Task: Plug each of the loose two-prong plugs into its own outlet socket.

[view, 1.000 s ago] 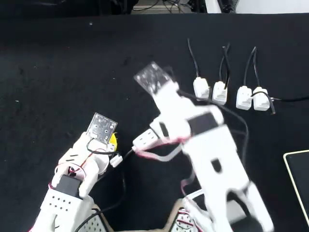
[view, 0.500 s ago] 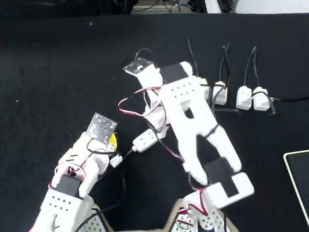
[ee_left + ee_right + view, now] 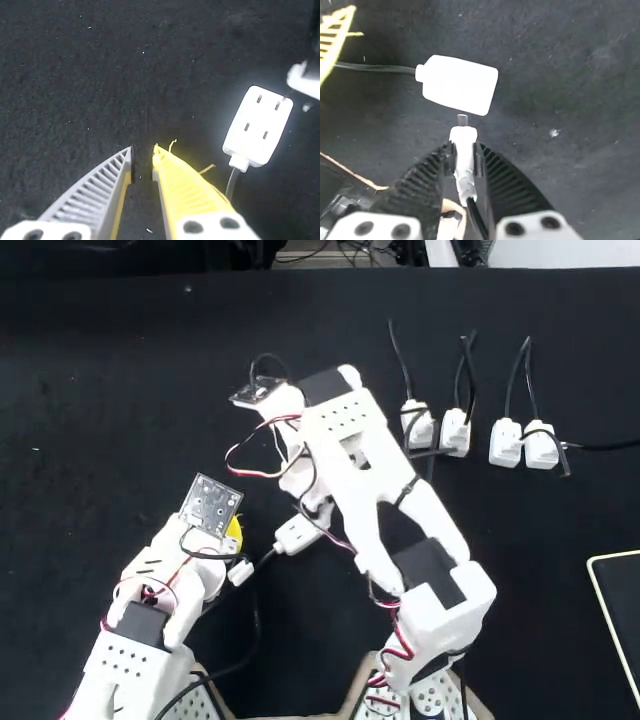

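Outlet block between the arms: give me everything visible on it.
The outlet block is white, plastic-looking, a rounded rectangle lying flat on the black table. Its top face shows two pairs of slots, all empty. A dark cable leaves one short end. The right gripper holds a white plug just short of it.

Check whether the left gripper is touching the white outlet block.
Apart. In the left wrist view, a stretch of bare table separates the left gripper from the outlet block.
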